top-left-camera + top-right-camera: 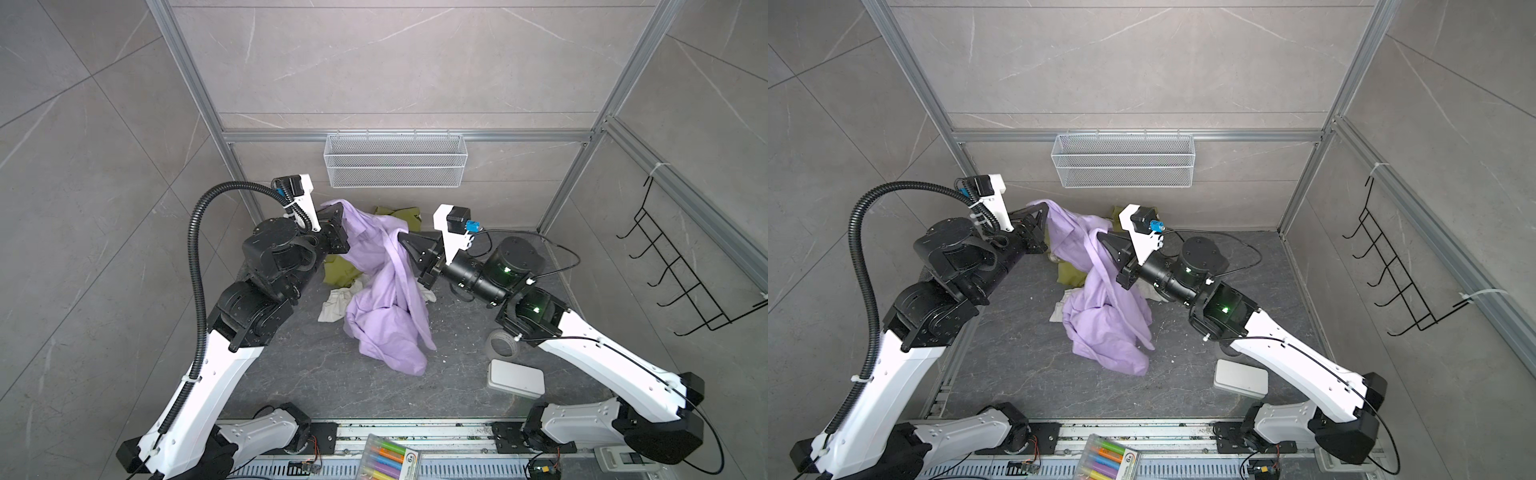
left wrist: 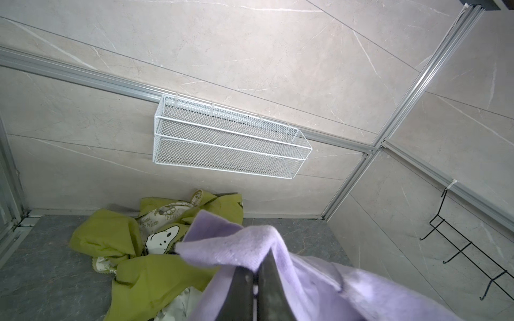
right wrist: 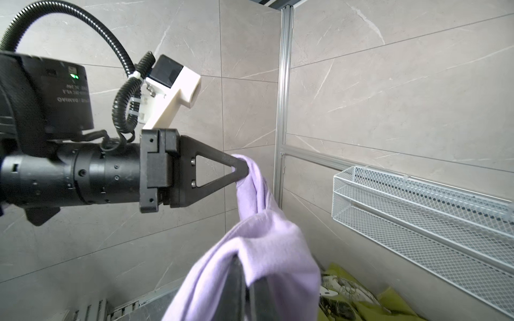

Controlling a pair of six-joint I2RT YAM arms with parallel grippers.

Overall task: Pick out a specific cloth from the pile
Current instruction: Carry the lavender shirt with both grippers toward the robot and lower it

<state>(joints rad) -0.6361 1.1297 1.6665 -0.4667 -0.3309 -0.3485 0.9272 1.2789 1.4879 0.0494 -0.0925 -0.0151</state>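
Left gripper (image 3: 244, 170): jaws pressed together on a fold of the lavender cloth (image 1: 386, 299), with fabric bunched over the tip. It is held up off the table (image 1: 324, 374), near the back left corner.

Right gripper (image 1: 402, 237): also clamped tight on the same cloth, at a second fold near the first grip. In its own wrist view the fabric drapes over both fingers. It is raised as well, over the back middle of the table.

We see the cloth hanging in a short swag between the two grips. From there it falls in a long twisted drape to the table, and its lower end lies heaped near the table's centre.

The pile (image 1: 338, 272) lies along the back edge, partly under the hanging cloth. In it we make out an olive-green garment (image 2: 130, 266) with a white cartoon dog print. A crumpled white garment (image 1: 334, 307) touches the left side of the cloth's lower heap.

Further out:
- a white wire basket (image 1: 395, 160) on the back wall
- a black hook rack (image 1: 681, 274) on the right wall
- a flat white box (image 1: 515, 378) toward the front right corner
- a pack of markers (image 1: 388, 457) past the front edge
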